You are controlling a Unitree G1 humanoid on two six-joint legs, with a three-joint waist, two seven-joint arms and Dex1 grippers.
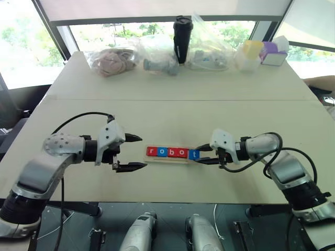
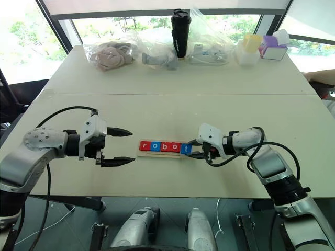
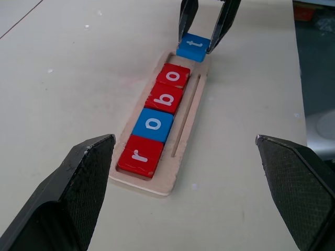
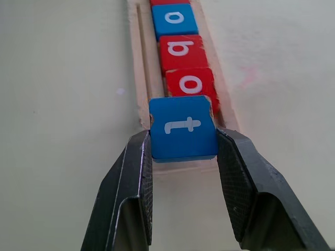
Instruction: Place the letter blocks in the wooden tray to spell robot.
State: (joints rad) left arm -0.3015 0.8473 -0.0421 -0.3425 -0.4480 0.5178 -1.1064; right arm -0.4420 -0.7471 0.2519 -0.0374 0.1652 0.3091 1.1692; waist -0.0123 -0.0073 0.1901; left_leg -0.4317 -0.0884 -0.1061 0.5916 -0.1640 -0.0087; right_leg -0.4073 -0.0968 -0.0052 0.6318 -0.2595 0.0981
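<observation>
Right gripper (image 4: 183,151) clamped on blue t block (image 4: 182,127) at wooden tray's (image 3: 184,137) right end: lower flat beside red o block (image 4: 190,83), then release. Left gripper (image 1: 129,152) spread wide, empty.

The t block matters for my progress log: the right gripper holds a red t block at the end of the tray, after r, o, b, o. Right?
Not quite: the t block is blue, as the right wrist view shows. The right gripper does hold it at the end of the wooden tray, after r, o, b, o.
</observation>
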